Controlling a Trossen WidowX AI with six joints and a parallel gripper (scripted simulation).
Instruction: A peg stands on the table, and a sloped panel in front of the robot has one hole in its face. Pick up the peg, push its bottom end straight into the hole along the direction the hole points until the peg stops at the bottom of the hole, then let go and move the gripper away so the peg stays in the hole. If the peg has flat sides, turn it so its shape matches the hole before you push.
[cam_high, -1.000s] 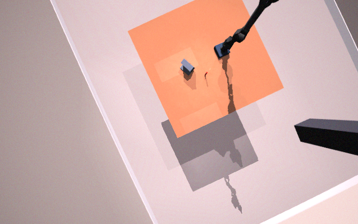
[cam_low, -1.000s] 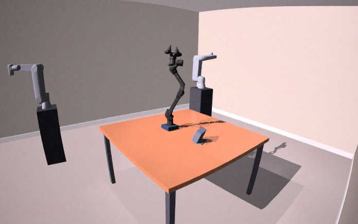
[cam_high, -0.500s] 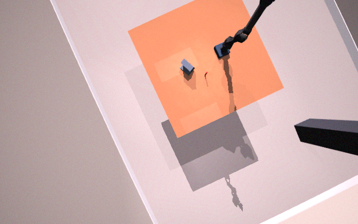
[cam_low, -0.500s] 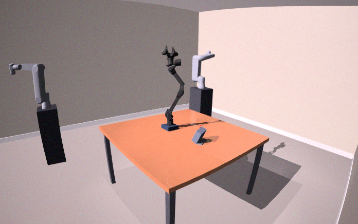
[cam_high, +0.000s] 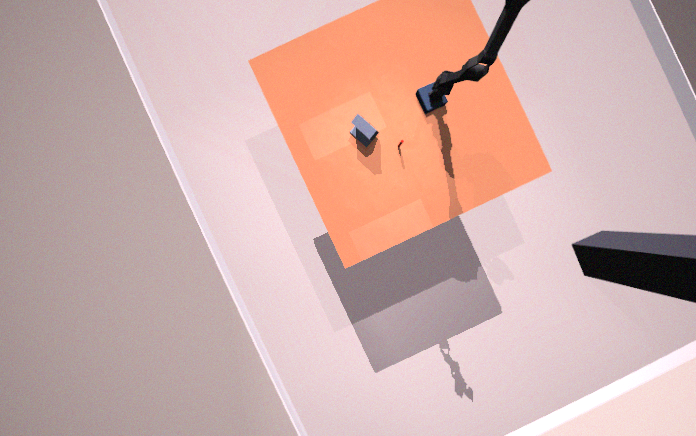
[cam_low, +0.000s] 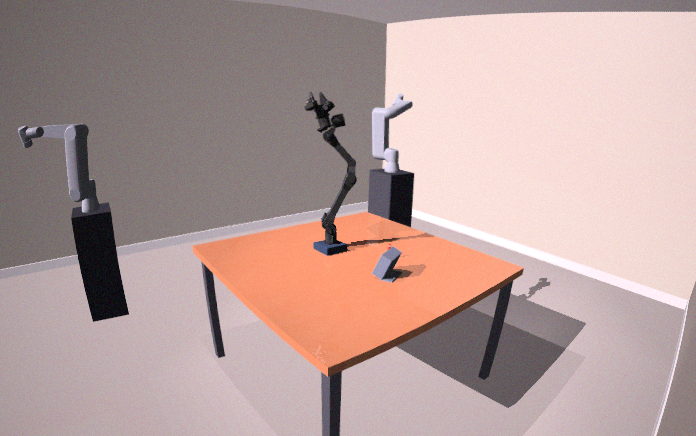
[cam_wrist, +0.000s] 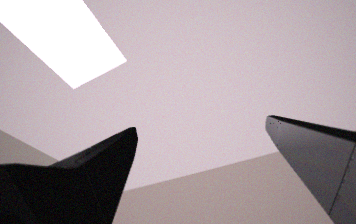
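I see the orange desk (cam_low: 287, 287) with wide bare margins on every side of the sloped panel (cam_high: 363, 129), which sits near the middle; the red peg (cam_high: 400, 144) stands just beside it, apart from it, between panel and the arm's base (cam_high: 424, 104). My arm (cam_low: 343, 182) is stretched tall above the base — the jaws (cam_low: 316, 101) point up at the ceiling, spread wide, holding nothing.

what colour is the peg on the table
Red. The peg shows best in the top view, standing on the orange table.
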